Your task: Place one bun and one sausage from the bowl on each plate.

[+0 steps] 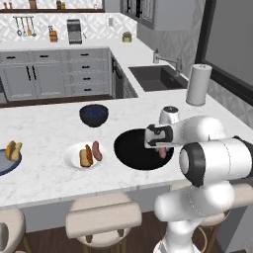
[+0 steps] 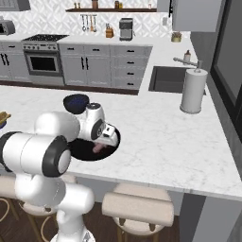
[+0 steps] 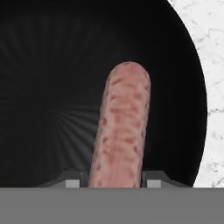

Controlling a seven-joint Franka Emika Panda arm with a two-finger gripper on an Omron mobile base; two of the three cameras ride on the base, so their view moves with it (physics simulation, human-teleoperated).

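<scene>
One sausage is seen between the two fingertips of the gripper in the hand view, its near end set in the gap and its long axis running up the picture, across the gripper's own line of sight. The fingertips stand just beside the sausage on either side; whether they press on it yet cannot be told, so the grip is judged to be closing rather than made. Beneath the sausage lies the black bowl, wide and shallow on the marble table, with the gripper hanging over its right part.

To the left of the bowl the white plate is already loaded with a bun and a sausage. Further left, at the picture's edge, the dark blue-grey plate carries a bun alone, so this sausage is judged to be meant for it, well apart to the gripper's left.
</scene>
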